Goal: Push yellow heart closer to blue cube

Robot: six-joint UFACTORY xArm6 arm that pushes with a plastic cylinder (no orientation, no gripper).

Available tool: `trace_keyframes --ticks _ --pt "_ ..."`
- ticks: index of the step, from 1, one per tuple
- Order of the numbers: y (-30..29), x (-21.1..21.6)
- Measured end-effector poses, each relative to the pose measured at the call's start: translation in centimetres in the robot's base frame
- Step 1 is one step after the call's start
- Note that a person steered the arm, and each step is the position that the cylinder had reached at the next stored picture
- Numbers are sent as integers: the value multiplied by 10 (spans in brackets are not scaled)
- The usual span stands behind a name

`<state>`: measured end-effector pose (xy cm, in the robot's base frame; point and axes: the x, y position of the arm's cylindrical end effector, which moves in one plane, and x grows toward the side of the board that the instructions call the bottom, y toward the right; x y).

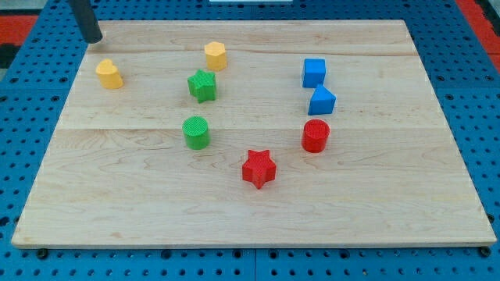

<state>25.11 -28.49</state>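
Note:
A yellow block (109, 74), which looks like the heart, sits near the board's upper left. The blue cube (314, 72) stands at the upper right, far from it. My tip (94, 40) is at the board's upper left corner, just above and left of the yellow heart, with a small gap between them. A second yellow block (216, 55), a hexagon-like prism, lies between the heart and the cube near the view's top.
A green star (202, 85) and a green cylinder (196, 132) lie left of centre. A second blue block (321, 101) is just below the cube, with a red cylinder (316, 136) under it. A red star (258, 168) sits low in the middle. The wooden board (391, 203) rests on a blue pegboard.

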Motion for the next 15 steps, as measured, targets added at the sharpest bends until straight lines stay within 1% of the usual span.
trace_keyframes --ticks 1,2,3,4,8,10,11,12,13,14,15 --pt "8 45" --pt "19 74" --pt "19 78" --pt "17 72" --pt "-20 71" --pt "-20 73" --pt "-15 89" --pt "14 85" --pt "49 59" --pt "41 65" --pt "10 89"
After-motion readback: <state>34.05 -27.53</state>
